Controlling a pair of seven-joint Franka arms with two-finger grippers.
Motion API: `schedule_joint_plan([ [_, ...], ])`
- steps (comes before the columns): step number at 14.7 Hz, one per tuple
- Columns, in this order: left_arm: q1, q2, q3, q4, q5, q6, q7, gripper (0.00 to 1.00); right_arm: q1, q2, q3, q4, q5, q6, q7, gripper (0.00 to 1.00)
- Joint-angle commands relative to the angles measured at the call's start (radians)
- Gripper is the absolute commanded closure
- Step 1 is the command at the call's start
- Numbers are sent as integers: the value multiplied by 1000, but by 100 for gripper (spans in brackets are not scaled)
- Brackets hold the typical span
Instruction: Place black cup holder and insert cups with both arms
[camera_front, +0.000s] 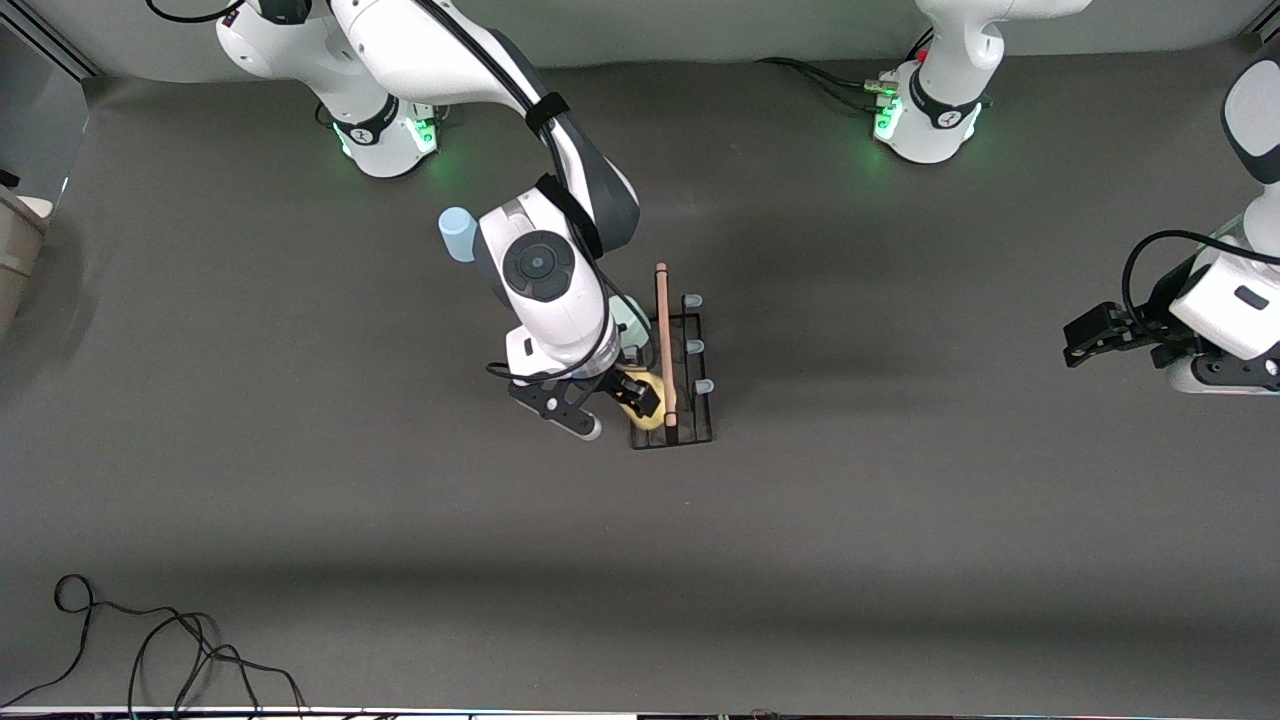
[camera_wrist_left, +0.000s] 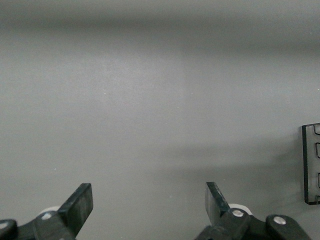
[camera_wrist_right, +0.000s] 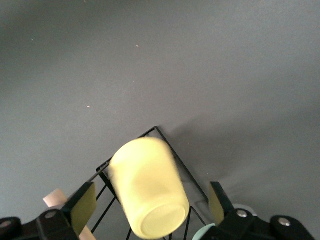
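Observation:
The black cup holder stands mid-table with its wooden handle on top and three capped prongs bare. The yellow cup sits tilted on the holder's end nearest the front camera. My right gripper is open, its fingers on either side of the yellow cup without touching it. The mint cup sits on the holder, mostly hidden by the right arm; its rim shows in the right wrist view. The light blue cup shows beside the right arm's wrist. My left gripper waits open and empty.
Loose black cables lie near the table's front edge at the right arm's end. A beige object sits at that end's edge. A black slotted piece shows at the edge of the left wrist view.

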Motion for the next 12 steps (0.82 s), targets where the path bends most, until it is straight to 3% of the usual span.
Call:
schedule_joint_plan([
  [1, 9, -3, 1, -2, -13, 10, 15, 0, -29, -54, -3, 17, -23, -102, -28, 0],
  [6, 9, -3, -1, -2, -12, 10, 15, 0, -144, -240, -26, 14, -27, -446, -302, 0],
  [12, 32, -3, -1, 4, -12, 10, 18, 0, -144, -401, -236, 9, -96, -745, -659, 0],
])
